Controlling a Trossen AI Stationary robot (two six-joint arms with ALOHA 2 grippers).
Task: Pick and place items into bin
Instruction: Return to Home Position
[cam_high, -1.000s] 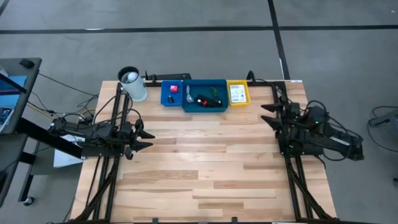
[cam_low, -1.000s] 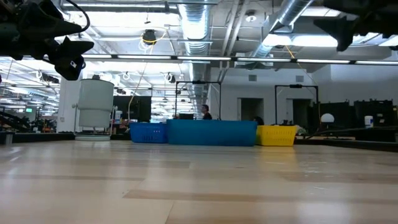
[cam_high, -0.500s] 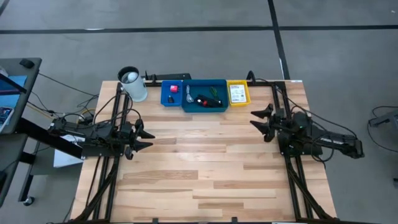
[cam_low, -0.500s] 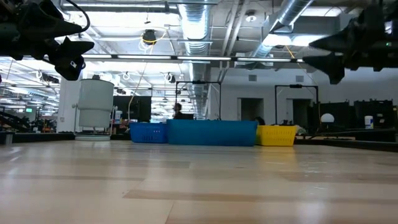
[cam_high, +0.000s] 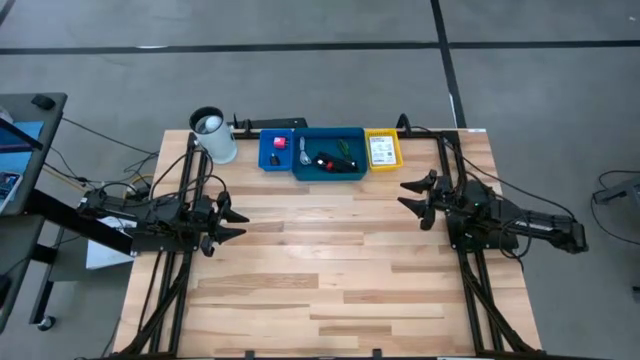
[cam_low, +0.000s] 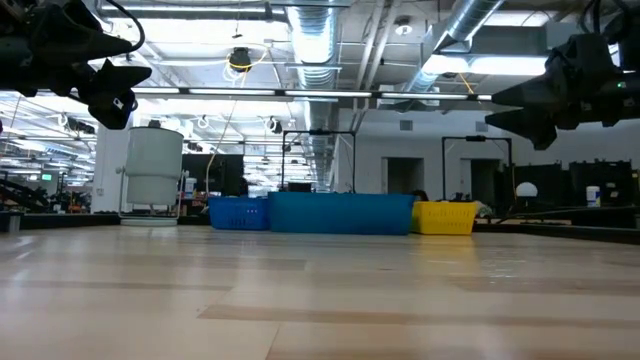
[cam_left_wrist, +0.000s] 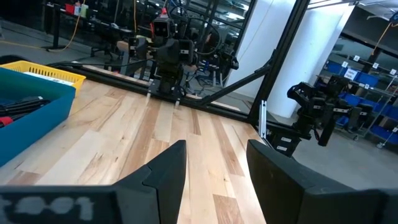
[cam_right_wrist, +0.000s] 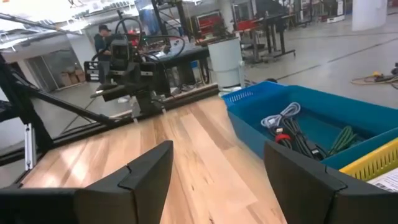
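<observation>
Black-red cable bundle (cam_high: 325, 162) lies in the large dark blue plastic bin (cam_high: 330, 177) at upper centre of the high view, beside green ties (cam_high: 345, 147) and what appears to be a white cable (cam_high: 302, 152). A pink-red cube (cam_high: 279, 143) sits in the small blue bin (cam_high: 262, 152) to its left, and a white card with green print (cam_high: 381, 150) in the yellow bin (cam_high: 399, 150) to its right. Left gripper (cam_high: 240, 222) at mid-left and right gripper (cam_high: 403, 195) at mid-right hang above the wooden table (cam_high: 330, 260), both partly open and empty.
</observation>
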